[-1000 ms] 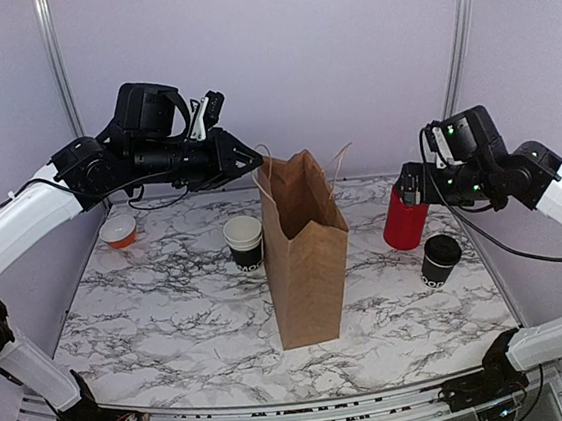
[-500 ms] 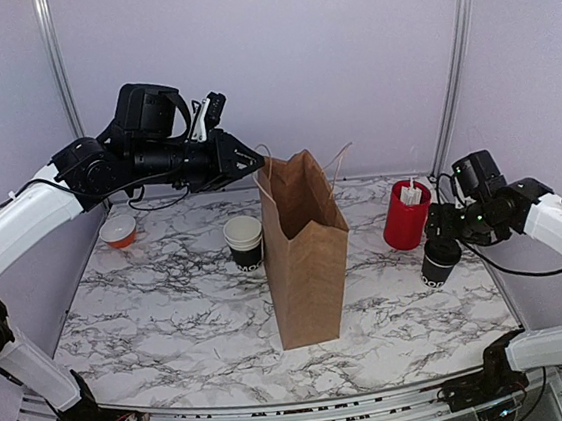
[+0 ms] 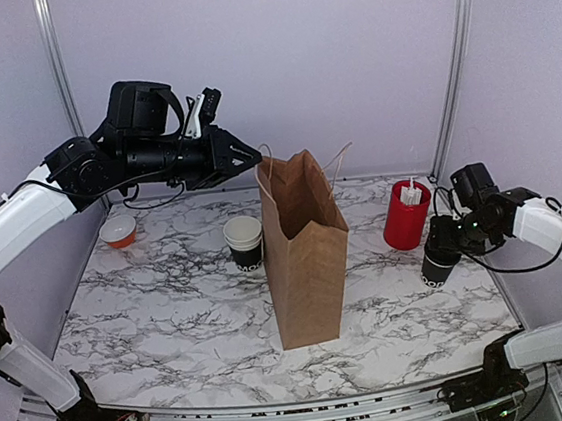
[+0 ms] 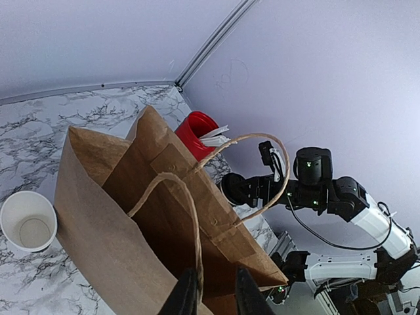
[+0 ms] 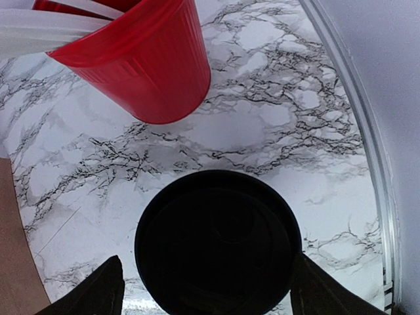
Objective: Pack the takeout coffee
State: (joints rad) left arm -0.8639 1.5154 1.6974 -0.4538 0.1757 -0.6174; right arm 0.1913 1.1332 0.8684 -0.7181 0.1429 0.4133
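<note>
Overhead: takeout coffee is parked right of the paper bag. Left wrist: bag handle is next to the left gripper. Right wrist: its lid is straddled by the right gripper, jaws spread, unclamped. Light, crushable paper, so probably best squeezed gently below the lid

We see a brown paper bag standing upright and open-mouthed in the middle of the marble surface, its twine handles raised. Just left of it stands a lidless black cup, white inside. A red ribbed cup holding white items sits well to the right, and a small orange-and-white bowl sits far left.
</note>
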